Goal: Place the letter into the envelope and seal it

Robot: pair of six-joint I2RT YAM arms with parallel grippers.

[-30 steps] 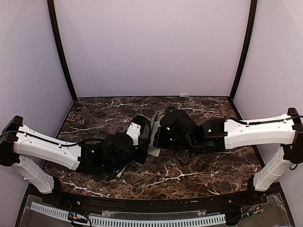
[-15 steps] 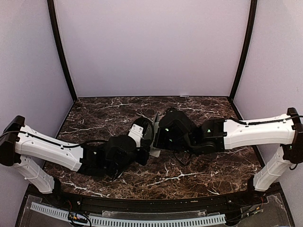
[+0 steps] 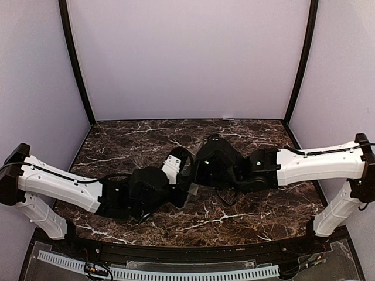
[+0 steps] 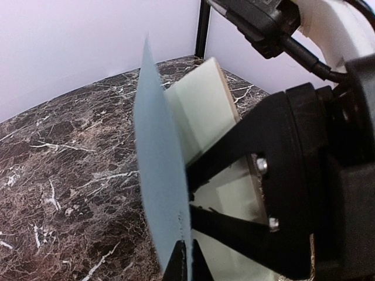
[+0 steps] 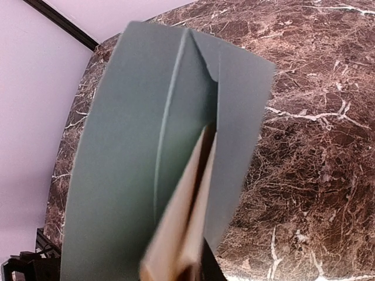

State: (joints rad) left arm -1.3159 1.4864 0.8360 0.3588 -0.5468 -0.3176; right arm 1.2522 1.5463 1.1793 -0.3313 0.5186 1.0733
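The pale teal envelope [image 4: 158, 164] stands on edge above the table, pinched at its lower edge by my left gripper [image 4: 186, 266], which is shut on it. My right gripper [image 5: 196, 270] is slightly open around the folded cream letter [image 5: 187, 216]. The letter's far end sits in the envelope's opening [image 5: 206, 133], under the raised flap. In the left wrist view the letter [image 4: 202, 105] lies just behind the envelope, with the right gripper's black body [image 4: 293, 175] close beside it. In the top view both grippers [image 3: 188, 175] meet at mid-table and hide most of the paper.
Dark brown marble table [image 3: 234, 216] with pale walls behind and at the sides. Black corner posts [image 3: 76, 64] stand at the back left and back right. The two arms reach in from either side and nearly touch at the middle.
My left gripper has moved right, toward the right gripper, carrying the envelope onto the letter. The gap between the grippers has closed, and less of the envelope shows from above.
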